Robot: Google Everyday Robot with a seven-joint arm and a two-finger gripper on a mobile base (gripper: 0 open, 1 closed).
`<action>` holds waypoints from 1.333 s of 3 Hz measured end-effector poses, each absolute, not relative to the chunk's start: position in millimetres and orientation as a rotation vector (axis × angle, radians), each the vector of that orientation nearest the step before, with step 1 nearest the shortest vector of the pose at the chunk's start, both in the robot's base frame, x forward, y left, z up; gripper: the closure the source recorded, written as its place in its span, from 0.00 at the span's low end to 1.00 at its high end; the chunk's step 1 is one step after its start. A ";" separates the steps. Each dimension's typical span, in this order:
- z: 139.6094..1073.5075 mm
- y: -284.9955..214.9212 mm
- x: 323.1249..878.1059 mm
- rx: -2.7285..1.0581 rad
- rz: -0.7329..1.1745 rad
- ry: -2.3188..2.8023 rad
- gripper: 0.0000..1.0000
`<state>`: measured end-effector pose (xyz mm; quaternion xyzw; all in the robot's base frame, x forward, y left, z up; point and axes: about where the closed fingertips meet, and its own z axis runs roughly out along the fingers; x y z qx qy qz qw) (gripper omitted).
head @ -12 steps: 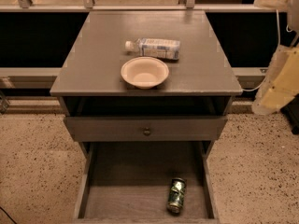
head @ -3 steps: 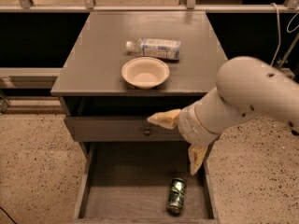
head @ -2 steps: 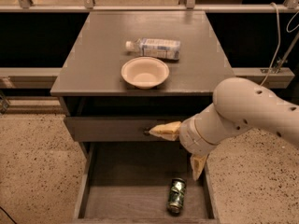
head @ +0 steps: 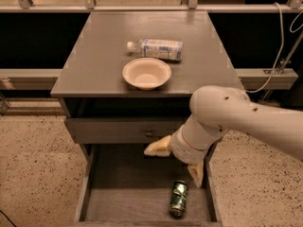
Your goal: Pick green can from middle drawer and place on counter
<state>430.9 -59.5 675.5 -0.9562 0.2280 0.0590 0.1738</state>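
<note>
The green can [head: 179, 198] lies on its side on the floor of the open middle drawer [head: 118, 203], near the front right. My gripper [head: 177, 161] hangs over the drawer just above the can, not touching it. It is open and empty, with one pale finger [head: 158, 148] pointing left in front of the upper drawer and the other [head: 196, 173] pointing down beside the can. The counter [head: 99, 56] spreads above. My white arm reaches in from the right.
A cream bowl [head: 147, 73] sits at the front middle of the counter, and a clear plastic bottle [head: 158, 48] lies behind it. The shut upper drawer with its small knob [head: 148, 134] is just left of my gripper. Speckled floor lies on both sides.
My arm came in from the right edge to the front of the cabinet. Over the last second my gripper has sunk lower toward the can. The can, bowl and bottle have not moved.
</note>
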 end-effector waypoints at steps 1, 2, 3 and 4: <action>632.2 -66.4 423.8 -2.911 0.161 0.303 0.00; 633.3 -72.3 427.6 -2.932 0.131 0.275 0.00; 628.9 -74.0 425.1 -2.963 0.162 0.311 0.00; 583.5 -81.0 420.6 -3.014 0.151 0.327 0.00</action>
